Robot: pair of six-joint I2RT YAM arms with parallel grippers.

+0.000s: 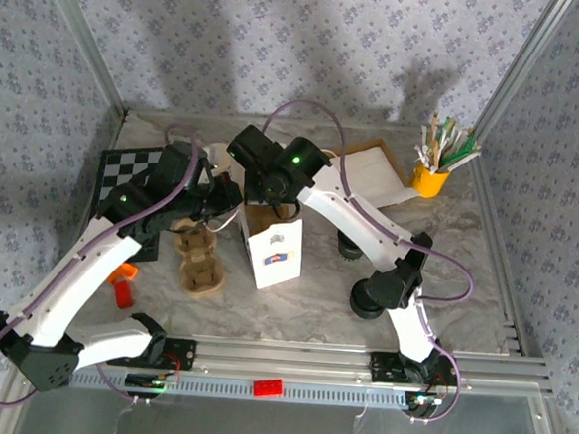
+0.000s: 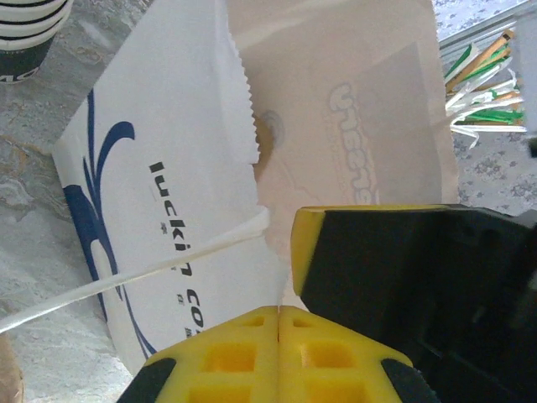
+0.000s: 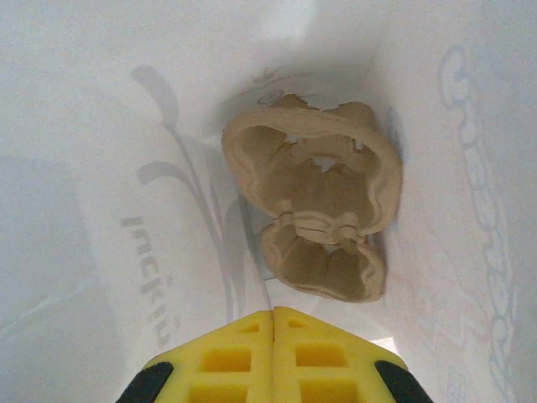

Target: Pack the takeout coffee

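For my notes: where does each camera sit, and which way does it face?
Top external: above and behind, facing down on the table; left arm and right arm show.
Left wrist: beside the white printed paper bag, facing its outside; shut yellow left hand shows.
Right wrist: inside that bag, facing down at the brown pulp two-cup tray; shut right hand shows.
Shared: both wrist views see the bag.
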